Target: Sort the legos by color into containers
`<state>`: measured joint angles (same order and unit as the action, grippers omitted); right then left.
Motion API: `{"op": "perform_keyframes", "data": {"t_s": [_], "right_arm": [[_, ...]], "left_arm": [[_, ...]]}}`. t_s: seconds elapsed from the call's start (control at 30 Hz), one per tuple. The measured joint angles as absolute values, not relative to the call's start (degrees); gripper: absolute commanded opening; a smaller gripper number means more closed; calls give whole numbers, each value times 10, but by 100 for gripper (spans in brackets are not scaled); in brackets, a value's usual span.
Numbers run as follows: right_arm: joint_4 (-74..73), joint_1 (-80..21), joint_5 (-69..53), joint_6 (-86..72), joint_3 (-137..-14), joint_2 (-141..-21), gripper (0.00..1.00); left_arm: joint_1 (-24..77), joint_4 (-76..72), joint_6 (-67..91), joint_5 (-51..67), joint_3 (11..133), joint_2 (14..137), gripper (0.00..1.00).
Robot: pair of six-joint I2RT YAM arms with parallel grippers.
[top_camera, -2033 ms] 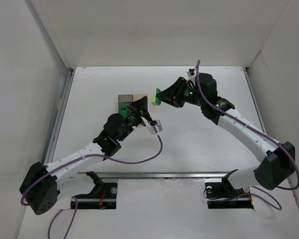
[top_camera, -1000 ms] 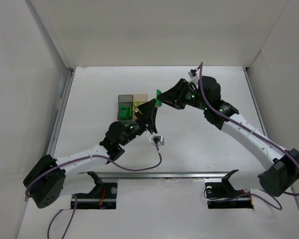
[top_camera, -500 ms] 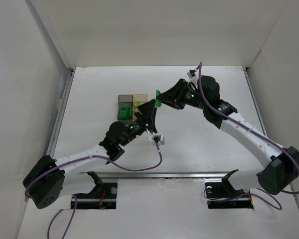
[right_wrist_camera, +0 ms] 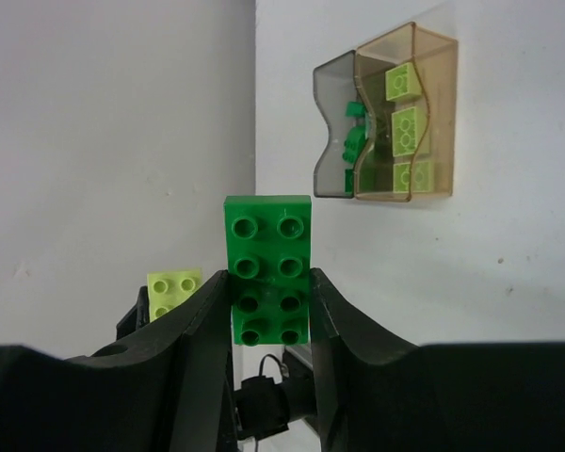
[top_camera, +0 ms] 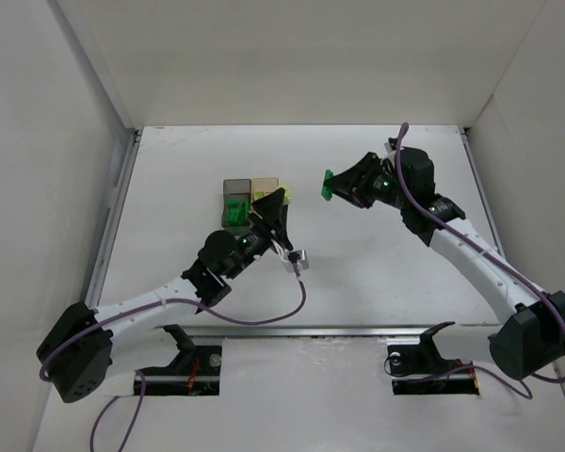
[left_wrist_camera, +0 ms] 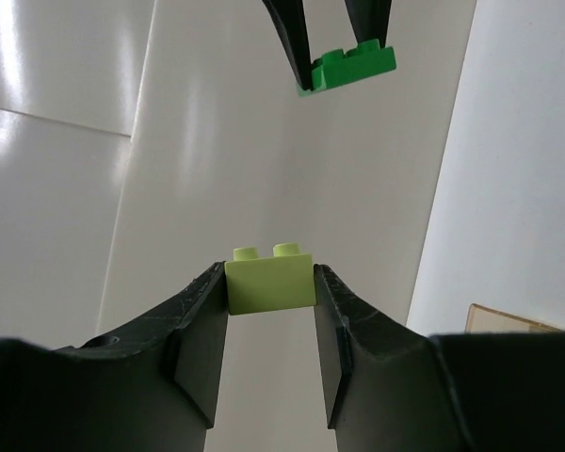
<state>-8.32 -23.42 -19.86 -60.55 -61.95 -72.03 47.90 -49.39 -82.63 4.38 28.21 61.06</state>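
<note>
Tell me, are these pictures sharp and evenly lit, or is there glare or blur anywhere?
Top view: even, soft light, faint shadows, nothing blurred, though the bins look tiny. Left wrist view: the pale brick is crisp; bright glare streaks cross the white surface at the left. Right wrist view: the green brick is sharp, and the dark fingers below lose some detail.

2 adjoining bins (top_camera: 250,185), bricks (right_wrist_camera: 401,125) in both, sit left of the table's (top_camera: 358,268) centre.

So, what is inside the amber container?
Three pale yellow-green bricks lie in the amber container, as the right wrist view shows. From above, the left tool covers part of the container, so that part's contents cannot be seen there.
</note>
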Motion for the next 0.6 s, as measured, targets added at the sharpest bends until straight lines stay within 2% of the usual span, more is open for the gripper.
{"op": "perform_keyframes", "data": {"t_s": [0.3, 0.6], "right_arm": [[-160, -232, -164, -563, -644, -717, 0], [-163, -232, -163, -548, -649, -714, 0]], "left_arm": [[479, -472, -798, -11, 282, 622, 0], [479, -460, -790, -41, 282, 619, 0]]}}
